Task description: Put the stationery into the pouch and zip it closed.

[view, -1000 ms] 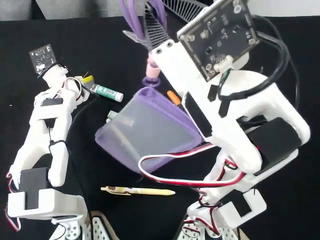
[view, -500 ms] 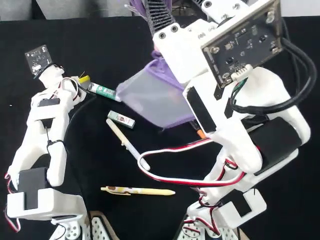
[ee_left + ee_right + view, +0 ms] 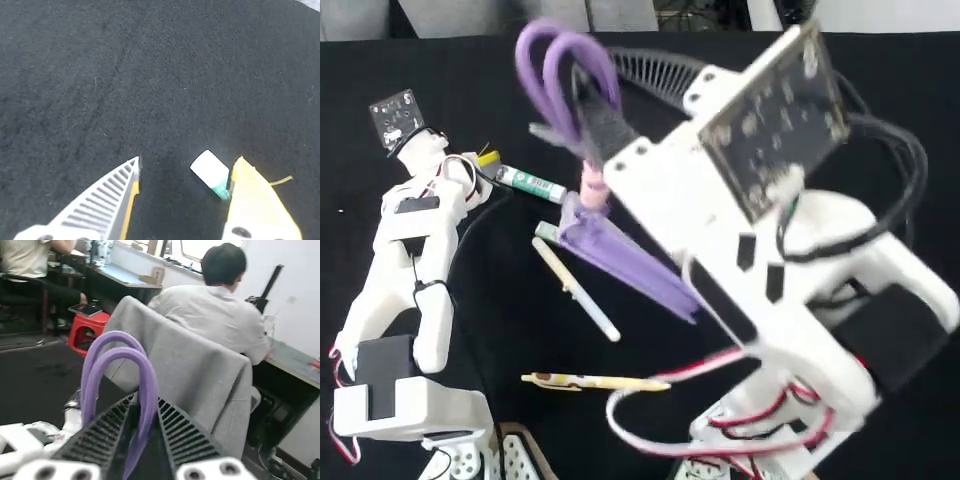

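One pouch (image 3: 628,264) edge-on, opening hidden

Two pens — a slim white plastic pen (image 3: 576,291) and a slim pale yellow pen (image 3: 595,381) — one green-and-white cylindrical glue stick (image 3: 531,183), one small pale rectangular block (image 3: 543,232), and one translucent purple fabric pouch (image 3: 620,262).

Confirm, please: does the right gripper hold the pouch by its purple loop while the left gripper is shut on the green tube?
No: the left wrist view shows the left gripper open over the green tube. The right gripper does hold the pouch by its purple loop.
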{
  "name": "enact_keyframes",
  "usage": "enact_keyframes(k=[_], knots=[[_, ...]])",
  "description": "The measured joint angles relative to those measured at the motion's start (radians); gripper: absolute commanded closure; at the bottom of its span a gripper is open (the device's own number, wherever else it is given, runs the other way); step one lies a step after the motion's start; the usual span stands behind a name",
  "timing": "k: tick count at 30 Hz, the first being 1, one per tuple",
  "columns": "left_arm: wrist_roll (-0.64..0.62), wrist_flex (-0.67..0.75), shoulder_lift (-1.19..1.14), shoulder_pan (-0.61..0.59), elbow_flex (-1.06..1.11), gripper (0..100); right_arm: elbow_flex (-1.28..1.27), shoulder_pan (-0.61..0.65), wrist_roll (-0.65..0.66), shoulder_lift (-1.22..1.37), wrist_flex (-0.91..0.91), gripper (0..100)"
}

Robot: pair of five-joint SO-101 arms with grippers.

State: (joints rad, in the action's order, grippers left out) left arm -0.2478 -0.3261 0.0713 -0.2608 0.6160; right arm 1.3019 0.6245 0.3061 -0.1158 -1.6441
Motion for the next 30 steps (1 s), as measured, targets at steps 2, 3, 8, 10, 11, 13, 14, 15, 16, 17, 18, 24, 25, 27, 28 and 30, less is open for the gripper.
enact_keyframes(k=[2,3,8,10,11,13,14,15,16,17,18,24,25,27,28,30], knots=[[0.002,0.000,0.000,0.000,0.000,71,0.002,0.008,-0.003,-0.015,-0.040,98.8],[0.006,0.000,0.000,0.000,0.000,71,0.002,0.009,-0.003,-0.023,-0.066,98.8],[0.121,0.000,0.058,0.005,0.000,71,0.002,-0.029,-0.006,-0.038,-0.092,98.8],[0.172,-0.023,0.127,0.025,0.000,71,-0.014,-0.071,-0.006,-0.038,-0.092,98.8],[0.198,-0.054,0.160,0.037,0.000,71,-0.021,-0.081,-0.006,-0.038,-0.092,98.8],[0.253,-0.127,0.236,0.074,0.000,71,-0.032,-0.089,0.002,-0.038,-0.092,98.8],[0.276,-0.163,0.279,0.092,0.000,71,-0.037,-0.091,0.018,-0.038,-0.092,98.8],[0.293,-0.199,0.324,0.114,0.000,71,-0.040,-0.094,0.034,-0.038,-0.092,98.8],[0.299,-0.238,0.370,0.127,0.000,71,-0.043,-0.095,0.044,-0.038,-0.092,98.8],[0.301,-0.273,0.413,0.138,0.000,71,-0.048,-0.095,0.052,-0.038,-0.092,98.8],[0.301,-0.307,0.459,0.143,0.000,71,-0.052,-0.094,0.058,-0.038,-0.092,98.8],[0.167,-0.522,0.686,0.152,0.000,71,-0.097,-0.095,0.066,-0.038,-0.087,98.8],[0.133,-0.562,0.710,0.157,0.000,71,-0.110,-0.104,0.066,-0.038,-0.080,98.8],[0.086,-0.632,0.755,0.163,0.000,71,-0.146,-0.126,0.066,-0.038,-0.055,98.8],[0.078,-0.667,0.770,0.163,0.000,71,-0.166,-0.138,0.066,-0.038,-0.041,98.8],[0.078,-0.720,0.793,0.163,0.000,71,-0.206,-0.166,0.066,-0.038,-0.009,98.8]])
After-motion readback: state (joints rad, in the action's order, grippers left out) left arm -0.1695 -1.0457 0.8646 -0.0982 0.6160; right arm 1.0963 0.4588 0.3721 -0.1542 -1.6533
